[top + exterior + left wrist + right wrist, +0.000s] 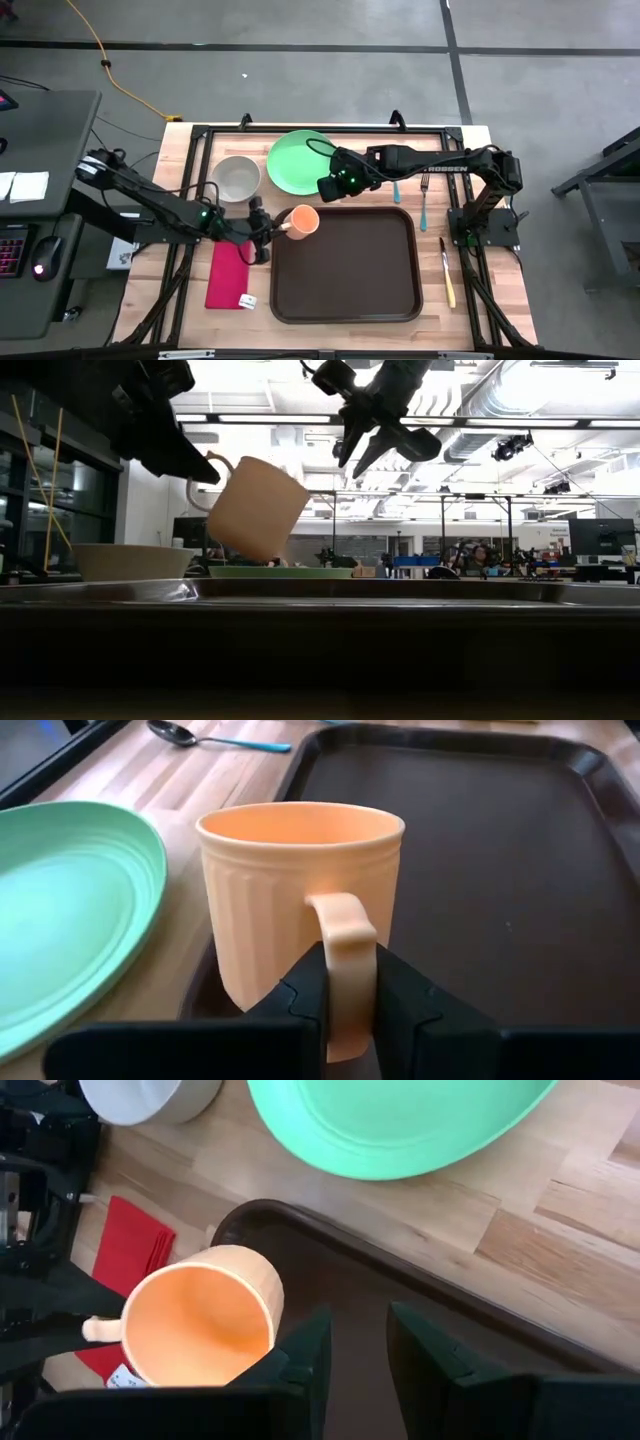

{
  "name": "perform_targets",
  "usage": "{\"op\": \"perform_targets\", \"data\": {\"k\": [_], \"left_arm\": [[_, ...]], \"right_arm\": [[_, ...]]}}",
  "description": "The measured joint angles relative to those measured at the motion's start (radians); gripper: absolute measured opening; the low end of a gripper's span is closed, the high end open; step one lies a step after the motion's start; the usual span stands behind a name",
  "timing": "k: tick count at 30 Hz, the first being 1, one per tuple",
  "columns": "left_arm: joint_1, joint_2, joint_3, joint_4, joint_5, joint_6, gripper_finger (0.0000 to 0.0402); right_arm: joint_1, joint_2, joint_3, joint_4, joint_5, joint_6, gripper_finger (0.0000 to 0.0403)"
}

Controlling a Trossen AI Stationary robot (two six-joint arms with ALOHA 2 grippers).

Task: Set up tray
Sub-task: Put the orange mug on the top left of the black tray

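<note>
Orange ribbed mug handle pinched by left pincer above smooth tray.

A: Any text, labels or numbers to read here?

B: None. The right arm carries a small pale marking, too small to make out. A white tag lies on the red cloth near the worktop's front edge, but nothing on it is legible.

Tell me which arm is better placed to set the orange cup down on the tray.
The left. Its gripper is shut on the cup by the handle, in the air at the tray corner. The right gripper is open and empty near the green plate.
</note>
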Motion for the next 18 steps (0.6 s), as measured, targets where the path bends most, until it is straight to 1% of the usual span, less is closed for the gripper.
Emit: {"op": "perform_targets", "data": {"k": [4, 12, 18], "left_arm": [[-0.003, 0.037, 0.000, 0.033, -0.019, 0.000, 0.0079], [-0.002, 0.125, 0.000, 0.107, -0.046, -0.026, 0.0088], [-0.002, 0.135, -0.003, 0.124, -0.075, -0.042, 0.0079]], "right_arm": [[0.000, 0.000, 0.000, -0.004, -0.010, -0.013, 0.0078], [0.000, 0.001, 0.000, -0.014, -0.030, -0.061, 0.0078], [0.000, 0.001, 0.000, -0.019, -0.043, -0.085, 0.0078]]}}
